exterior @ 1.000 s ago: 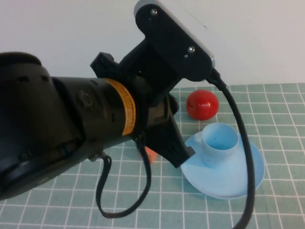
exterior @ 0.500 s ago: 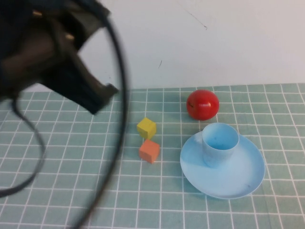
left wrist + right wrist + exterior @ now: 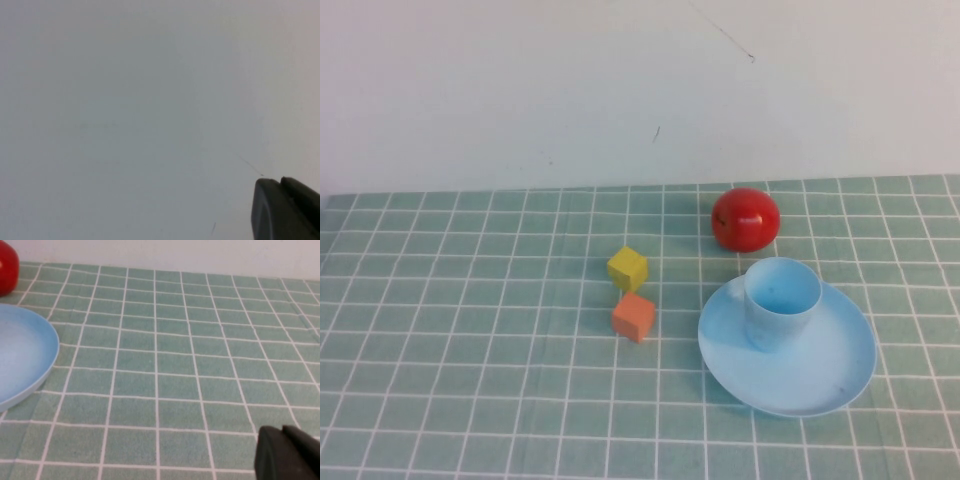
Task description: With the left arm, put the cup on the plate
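Observation:
The small light blue cup [image 3: 781, 300] stands upright on the wide light blue plate [image 3: 832, 378] at the right of the table. Neither arm shows in the high view. In the left wrist view my left gripper [image 3: 280, 181] faces a blank white wall, far from the cup, with its two fingertips pressed together and nothing between them. In the right wrist view my right gripper [image 3: 281, 429] hovers over the green checked cloth, fingertips together and empty, with the plate's rim [image 3: 30, 340] off to one side. The cup is out of both wrist views.
A red apple-like ball [image 3: 745, 218] sits just behind the plate and also shows in the right wrist view [image 3: 6, 267]. A yellow cube [image 3: 627, 268] and an orange cube [image 3: 634, 316] lie left of the plate. A white wall rises behind the green checked cloth [image 3: 460, 350].
The left arm, which filled the high view beside the cup and plate, has swung up and to the left and left that view. The cup and plate have not moved.

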`<move>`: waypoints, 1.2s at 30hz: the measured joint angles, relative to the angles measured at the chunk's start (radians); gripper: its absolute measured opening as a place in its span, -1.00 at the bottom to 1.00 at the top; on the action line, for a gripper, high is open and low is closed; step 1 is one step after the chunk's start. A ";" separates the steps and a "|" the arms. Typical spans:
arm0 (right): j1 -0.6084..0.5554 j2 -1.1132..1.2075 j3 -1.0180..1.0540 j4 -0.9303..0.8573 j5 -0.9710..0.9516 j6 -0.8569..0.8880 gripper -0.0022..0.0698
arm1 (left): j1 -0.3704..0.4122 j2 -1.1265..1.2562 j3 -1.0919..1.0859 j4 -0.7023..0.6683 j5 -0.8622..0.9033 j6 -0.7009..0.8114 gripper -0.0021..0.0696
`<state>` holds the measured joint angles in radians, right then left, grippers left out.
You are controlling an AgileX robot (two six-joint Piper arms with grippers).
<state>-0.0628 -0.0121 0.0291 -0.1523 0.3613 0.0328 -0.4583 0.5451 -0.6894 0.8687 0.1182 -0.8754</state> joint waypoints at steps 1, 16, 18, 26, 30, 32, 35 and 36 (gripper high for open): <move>0.000 0.000 0.000 0.000 0.000 0.000 -0.95 | 0.043 -0.048 0.052 -0.004 -0.020 -0.032 -0.94; 0.000 0.000 0.000 0.000 0.000 0.000 -0.95 | 0.420 -0.555 0.621 -0.019 -0.157 -0.372 -0.94; 0.000 0.000 0.000 0.000 0.000 0.000 -0.95 | 0.421 -0.556 0.656 -0.019 -0.178 -0.387 -0.94; 0.000 0.000 0.000 0.000 0.000 0.000 -0.95 | 0.421 -0.556 0.714 -0.019 -0.245 -0.390 -0.94; 0.000 0.000 0.000 0.000 0.000 0.000 -0.95 | 0.421 -0.556 0.714 -0.019 -0.274 -0.390 -0.94; 0.000 0.000 0.000 0.000 0.000 0.000 -0.95 | 0.421 -0.556 0.714 -0.049 -0.283 -0.364 -0.94; 0.000 0.000 0.000 0.000 0.000 0.000 -0.95 | 0.421 -0.556 0.714 -0.243 -0.281 -0.199 -0.94; 0.000 0.000 0.000 0.000 0.000 0.000 -0.95 | 0.421 -0.556 0.714 -0.329 -0.279 -0.113 -0.94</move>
<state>-0.0628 -0.0121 0.0291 -0.1523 0.3613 0.0328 -0.0374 -0.0113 0.0242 0.5394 -0.1605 -0.9882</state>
